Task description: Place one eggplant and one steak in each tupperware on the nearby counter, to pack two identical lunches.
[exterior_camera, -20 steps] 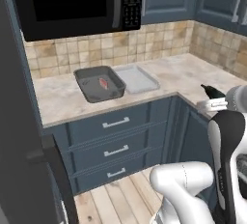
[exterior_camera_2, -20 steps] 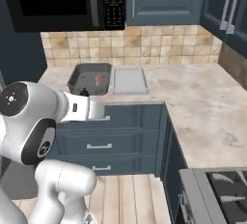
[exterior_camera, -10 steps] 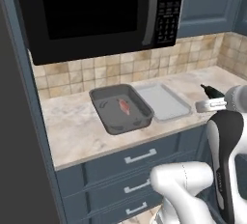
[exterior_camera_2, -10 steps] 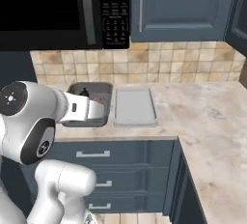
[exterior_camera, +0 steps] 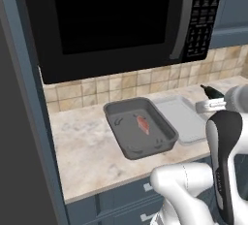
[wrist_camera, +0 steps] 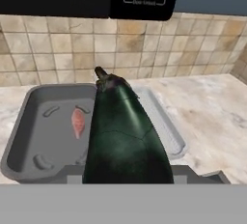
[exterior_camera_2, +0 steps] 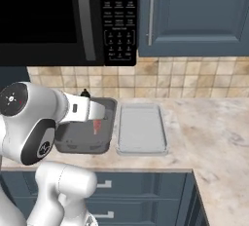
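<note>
1. The gripper (wrist_camera: pixel 126 182) is closed on the eggplant (wrist_camera: pixel 124 133). In the hand view the eggplant runs straight out from the jaws, stem end forward. The fingertips themselves are hidden behind it, so how deep the hold sits is hard to judge.
2. The eggplant's stem tip (exterior_camera: pixel 211 91) pokes out past the wrist, in line with the dark tub's right end and clear of the counter (exterior_camera: pixel 82 151).
3. The dark tub (exterior_camera: pixel 140 127) lies on the counter just left of the pale tray (exterior_camera: pixel 184 118), nearly touching it. A steak (exterior_camera: pixel 143 124) lies in the tub; the tray looks bare.
4. Either container still needs an eggplant. The tub would then be a full lunch, so it is the tidy choice.
5. To do it well: carry the eggplant level over the tub's open half, beside the steak rather than on it.
6. Lower until it is down within the walls, long side along the tub, then open the jaws. Dropped from height it may roll over the rim.
</note>
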### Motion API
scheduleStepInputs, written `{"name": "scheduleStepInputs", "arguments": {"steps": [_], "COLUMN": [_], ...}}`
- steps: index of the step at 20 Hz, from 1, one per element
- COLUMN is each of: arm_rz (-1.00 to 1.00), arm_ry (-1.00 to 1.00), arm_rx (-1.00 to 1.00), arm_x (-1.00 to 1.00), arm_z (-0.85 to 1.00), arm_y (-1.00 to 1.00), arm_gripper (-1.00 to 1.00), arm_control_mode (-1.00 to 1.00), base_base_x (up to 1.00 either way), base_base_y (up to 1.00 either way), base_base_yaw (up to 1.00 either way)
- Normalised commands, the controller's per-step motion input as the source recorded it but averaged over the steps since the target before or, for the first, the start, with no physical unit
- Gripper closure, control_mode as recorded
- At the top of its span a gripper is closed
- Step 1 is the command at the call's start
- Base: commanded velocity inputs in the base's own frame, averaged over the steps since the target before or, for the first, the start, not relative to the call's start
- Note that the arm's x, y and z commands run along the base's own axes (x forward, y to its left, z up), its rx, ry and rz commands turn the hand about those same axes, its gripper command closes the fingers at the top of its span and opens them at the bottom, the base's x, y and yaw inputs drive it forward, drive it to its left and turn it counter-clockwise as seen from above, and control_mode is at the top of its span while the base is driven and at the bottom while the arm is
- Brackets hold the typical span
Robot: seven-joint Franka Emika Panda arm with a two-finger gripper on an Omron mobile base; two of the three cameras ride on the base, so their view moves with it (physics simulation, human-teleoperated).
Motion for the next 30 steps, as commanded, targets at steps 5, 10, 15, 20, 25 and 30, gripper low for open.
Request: {"name": "scheduleStepInputs", "arguments": {"steps": [5,10,15,20,25,30], "arm_rz": [0.01,0.0,0.0,0.0,0.0,0.0], "arm_ry": [0.06,0.11,0.07,0.06,0.01,-0.04], "arm_rx": [0.0,0.0,0.0,0.0,0.01,0.06], "arm_x": [0.0,0.0,0.15,0.2,0.21,0.28], "arm_z": [-0.2,-0.58,-0.55,-0.5,-0.5,-0.66], "arm_y": [0.0,0.09,0.45,0.65,0.67,0.38], "arm_gripper": [1.0,1.0,1.0,1.0,1.0,1.0], "arm_control_mode": [-1.0,-1.0,-1.0,-1.0,-1.0,-1.0], "base_base_x": [0.02,0.0,0.0,0.0,0.0,0.0], "base_base_y": [0.0,0.0,0.0,0.0,0.0,0.0], "base_base_yaw": [0.05,0.0,0.0,0.0,0.0,0.0]}}
